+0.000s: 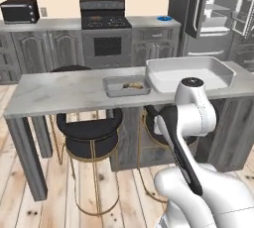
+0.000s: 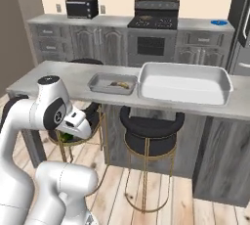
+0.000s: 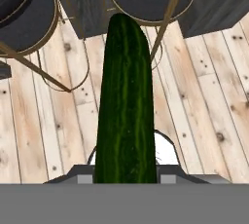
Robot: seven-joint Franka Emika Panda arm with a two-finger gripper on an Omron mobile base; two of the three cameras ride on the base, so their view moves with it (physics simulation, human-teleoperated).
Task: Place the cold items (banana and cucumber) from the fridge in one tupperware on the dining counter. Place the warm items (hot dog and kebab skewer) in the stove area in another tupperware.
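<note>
Cucumber (image 3: 125,101) sits lengthwise between my jaws, which are closed narrowly on its near end, so that its dark green, striped body runs straight out along my line of sight. In the hand view it stretches over the pale wooden floor (image 3: 44,121) toward the round black stools (image 3: 19,4) with their thin brass legs. In the right base view a sliver of its green shows just under my white wrist, low beside the counter's left end.

From the left of the left base view across: a black toaster oven (image 1: 20,11) rests on the back worktop, then the stove (image 1: 105,21) stands in the middle of the far wall, and a small blue item (image 1: 164,18) lies on the worktop to its right. Farthest right stands the fridge (image 1: 211,9).

Nearer me, the grey dining counter (image 1: 59,93) runs across both base views. On it, the small grey tub (image 1: 126,85) holds the banana (image 1: 133,85), a short yellowish shape lying flat inside. Just right of it, touching or nearly so, sits the large white tub (image 1: 191,73). My gripper (image 3: 125,172) hangs below counter height, over the floor in front of the stools.
</note>
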